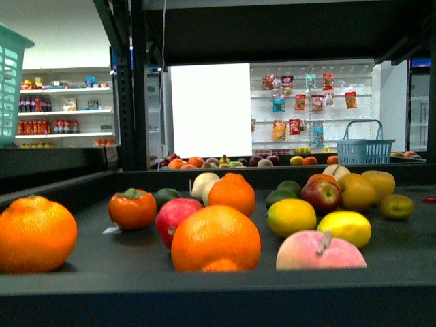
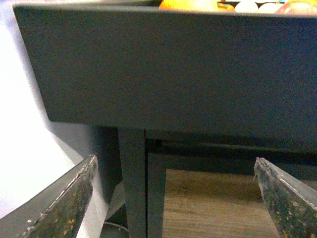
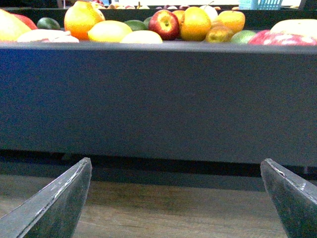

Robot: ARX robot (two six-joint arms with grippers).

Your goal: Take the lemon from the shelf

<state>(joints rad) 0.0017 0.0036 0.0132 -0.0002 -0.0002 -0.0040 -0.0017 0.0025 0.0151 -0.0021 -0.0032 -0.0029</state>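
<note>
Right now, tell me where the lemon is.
Front view: the lemon lies right of centre on the shelf tray, just behind the pink peach, with a rounder yellow fruit at its left.

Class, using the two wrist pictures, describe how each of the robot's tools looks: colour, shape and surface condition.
The left tool has two dark, wedge-shaped fingers tapering to points, their faces speckled with yellowish scuffs and their edges pale. The right tool has fingers of the same shape, but smooth dark grey with a lighter sheen along the edges. Neither shows markings.
</note>
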